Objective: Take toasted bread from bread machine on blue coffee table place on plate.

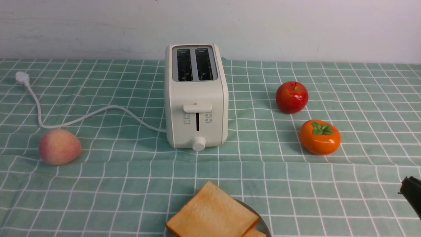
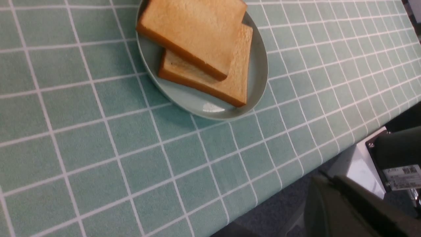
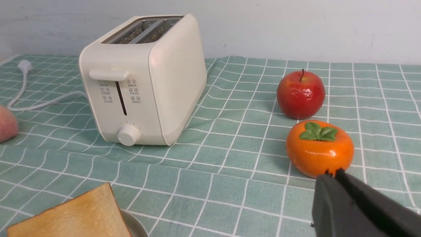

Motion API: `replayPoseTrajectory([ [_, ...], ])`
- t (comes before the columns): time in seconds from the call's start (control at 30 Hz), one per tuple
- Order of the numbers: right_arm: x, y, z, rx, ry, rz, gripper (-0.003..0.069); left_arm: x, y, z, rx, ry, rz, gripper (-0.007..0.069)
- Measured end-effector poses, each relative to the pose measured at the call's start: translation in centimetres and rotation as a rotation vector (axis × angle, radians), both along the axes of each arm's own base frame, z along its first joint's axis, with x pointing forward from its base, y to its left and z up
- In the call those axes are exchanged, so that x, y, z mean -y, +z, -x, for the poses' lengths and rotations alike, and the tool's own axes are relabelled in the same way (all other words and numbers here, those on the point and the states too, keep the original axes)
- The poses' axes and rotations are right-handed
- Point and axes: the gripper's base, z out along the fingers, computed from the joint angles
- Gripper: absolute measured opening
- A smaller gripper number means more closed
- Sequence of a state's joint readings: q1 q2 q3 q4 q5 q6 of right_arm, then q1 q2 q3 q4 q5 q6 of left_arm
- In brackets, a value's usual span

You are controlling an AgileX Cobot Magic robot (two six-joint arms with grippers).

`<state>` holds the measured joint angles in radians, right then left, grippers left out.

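Note:
The cream-white bread machine (image 1: 196, 98) stands mid-table on the blue coffee table (image 1: 131, 184), and both its slots look empty. Two slices of toasted bread lie overlapped on the pale plate (image 2: 197, 102): the upper slice (image 2: 194, 29) rests askew on the lower one (image 2: 236, 75). In the front view the toast (image 1: 212, 214) and plate rim (image 1: 263, 223) sit at the near edge. My left gripper (image 2: 324, 180) is shut, empty, and hangs off the table's near edge. My right gripper (image 3: 332, 172) is shut and empty, at the near right (image 1: 408, 186), short of the orange fruit.
A red apple (image 1: 291, 97) and an orange persimmon (image 1: 319, 137) sit right of the toaster. A peach (image 1: 59, 146) lies at the left. The white power cord (image 1: 98, 113) runs left to its plug (image 1: 22, 78). A pale wall closes the back.

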<state>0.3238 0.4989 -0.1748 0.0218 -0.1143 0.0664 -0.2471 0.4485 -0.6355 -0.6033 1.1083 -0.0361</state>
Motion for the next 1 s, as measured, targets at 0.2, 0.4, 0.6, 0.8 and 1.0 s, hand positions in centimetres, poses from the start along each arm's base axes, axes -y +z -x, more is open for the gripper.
replayPoseTrajectory([
  [0.2,0.0,0.0,0.0,0.000,0.000,0.001,-0.0003,0.0,0.0,-0.1,0.006,0.004,0.002,-0.0014],
  [0.4,0.0,0.0,0.0,0.000,0.000,0.001,-0.0001,0.0,0.1,-0.1,0.008,0.006,0.003,-0.0013],
  [0.6,0.0,0.0,0.0,0.000,0.000,0.001,0.0003,-0.7,0.1,0.2,0.111,0.012,-0.075,-0.0013],
  [0.8,0.0,0.0,0.0,0.000,0.000,0.001,0.0009,-2.4,0.6,0.8,0.363,0.074,-0.241,-0.0011],
  [1.0,0.0,0.0,0.0,0.000,0.000,0.001,0.0017,-3.6,1.6,1.6,0.647,0.208,-0.238,-0.0009],
])
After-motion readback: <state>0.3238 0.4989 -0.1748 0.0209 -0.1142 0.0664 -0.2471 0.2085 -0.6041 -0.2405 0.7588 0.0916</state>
